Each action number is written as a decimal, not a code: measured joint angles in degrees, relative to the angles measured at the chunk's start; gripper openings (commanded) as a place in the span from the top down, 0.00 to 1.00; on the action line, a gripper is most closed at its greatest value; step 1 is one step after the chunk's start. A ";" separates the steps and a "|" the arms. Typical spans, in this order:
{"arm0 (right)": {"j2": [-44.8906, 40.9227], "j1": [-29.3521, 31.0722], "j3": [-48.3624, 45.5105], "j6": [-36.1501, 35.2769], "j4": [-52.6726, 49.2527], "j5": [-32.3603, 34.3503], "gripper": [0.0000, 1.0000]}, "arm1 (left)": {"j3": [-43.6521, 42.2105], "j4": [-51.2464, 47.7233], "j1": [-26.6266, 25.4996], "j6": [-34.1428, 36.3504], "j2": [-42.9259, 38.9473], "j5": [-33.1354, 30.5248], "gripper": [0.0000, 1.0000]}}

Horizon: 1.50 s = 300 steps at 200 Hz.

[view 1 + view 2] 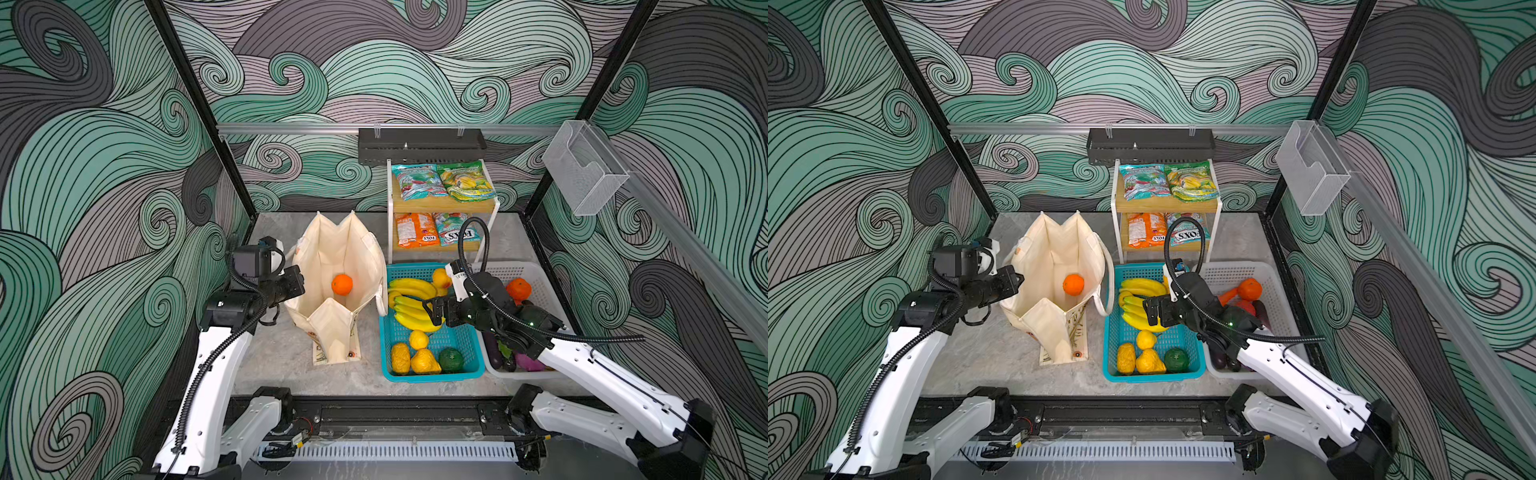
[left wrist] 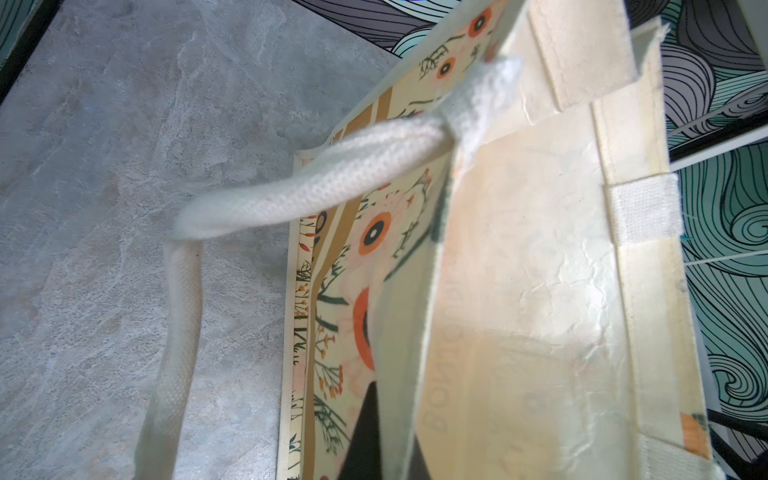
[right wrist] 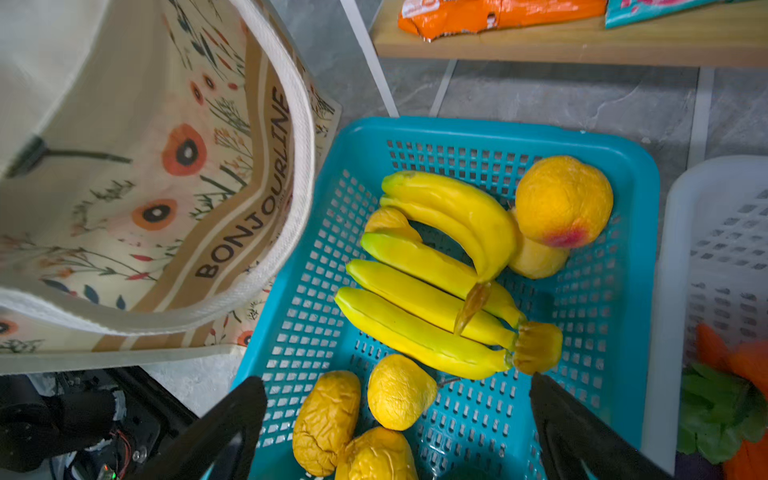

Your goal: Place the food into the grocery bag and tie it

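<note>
The grocery bag [image 1: 332, 249] [image 1: 1054, 249] stands open on the table with one orange [image 1: 342, 284] [image 1: 1073, 284] on its bottom. My left gripper [image 1: 297, 282] [image 2: 390, 449] is shut on the bag's left wall [image 2: 519, 291], one dark finger on each side of the fabric. A white rope handle [image 2: 291, 199] hangs outside it. My right gripper [image 1: 434, 311] [image 3: 395, 384] is open above the teal basket [image 3: 498, 129], just over the yellow banana bunches [image 1: 411, 307] [image 3: 436, 299], holding nothing. Snack packets [image 1: 419, 180] [image 1: 465, 180] lie on the shelf.
The teal basket [image 1: 428, 377] also holds a peach [image 3: 563, 199], lemons and a dark green fruit [image 1: 451, 359]. A white basket [image 1: 536, 270] to its right holds an orange [image 1: 518, 289], a carrot [image 1: 1227, 296] and purple vegetables. The two-tier shelf [image 1: 440, 203] stands behind the baskets.
</note>
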 measured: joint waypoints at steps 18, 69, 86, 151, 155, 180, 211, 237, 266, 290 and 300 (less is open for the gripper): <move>0.79 0.02 -1.81 -0.04 -0.28 -1.46 0.07 | 0.00 0.02 0.00 0.00 0.00 0.17 1.00; 5.38 0.33 -7.39 1.20 -0.07 -5.35 0.12 | 0.00 0.11 0.00 -0.22 0.00 0.76 1.00; 7.76 0.72 -8.72 1.46 1.14 -6.14 0.13 | 0.00 0.17 0.00 -0.28 0.02 0.92 1.00; 17.11 3.28 -9.33 1.49 7.28 -7.96 0.17 | 0.00 0.26 0.00 -0.70 0.24 1.46 1.00; 17.70 3.48 -9.33 1.51 7.69 -8.02 0.17 | 0.00 0.28 0.00 -0.70 0.24 1.49 1.00; 20.92 4.42 -9.33 1.92 8.81 -7.87 0.21 | -0.11 0.46 0.00 -0.85 0.24 1.66 1.00; 24.17 4.61 -9.33 2.58 9.20 -6.14 0.22 | -0.26 0.66 0.00 -0.87 0.24 2.03 1.00; 26.40 4.85 -9.35 2.97 10.43 -5.31 0.22 | -0.26 0.66 0.00 -0.87 0.24 2.16 1.00; 28.02 5.20 -9.51 3.13 11.85 -4.74 0.22 | -0.26 0.66 0.00 -0.90 0.24 2.19 1.00; 28.39 5.31 -9.51 3.15 12.79 -4.09 0.23 | -0.26 0.66 0.00 -0.90 0.24 2.25 1.00; 28.61 5.31 -9.51 3.13 13.18 -3.78 0.25 | -0.26 0.66 0.00 -0.90 0.24 2.29 1.00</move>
